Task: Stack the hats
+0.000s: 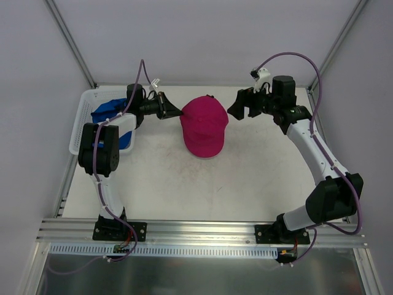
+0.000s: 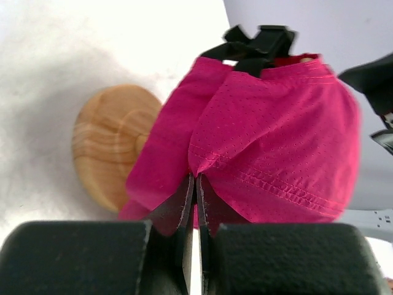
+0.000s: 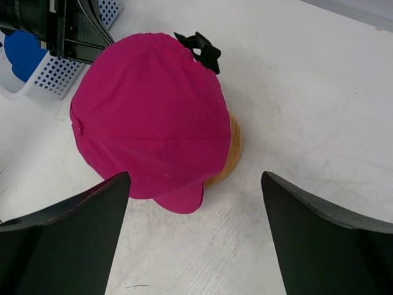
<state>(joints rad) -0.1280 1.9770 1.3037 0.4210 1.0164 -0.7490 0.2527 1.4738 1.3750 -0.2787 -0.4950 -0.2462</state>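
The left pincer (image 2: 195, 184) pinches thin hat (image 2: 276, 135) fabric and may drag it off the disc (image 2: 107, 144) beyond its tips. The right pincer (image 3: 193, 184) is spread.

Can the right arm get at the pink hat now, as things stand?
Probably yes: the right gripper is open beside the pink hat, with nothing between; the left gripper pinches its other side.

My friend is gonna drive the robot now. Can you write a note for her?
Left claw: shut, pinching the pink hat at its edge.
Right claw: open, beside that hat, holding nothing.
The pink hat sits over the wooden disc; a blue hat lies in the white basket.
Done: pink hat on the disc. Left: release it, then stack the blue hat on top.
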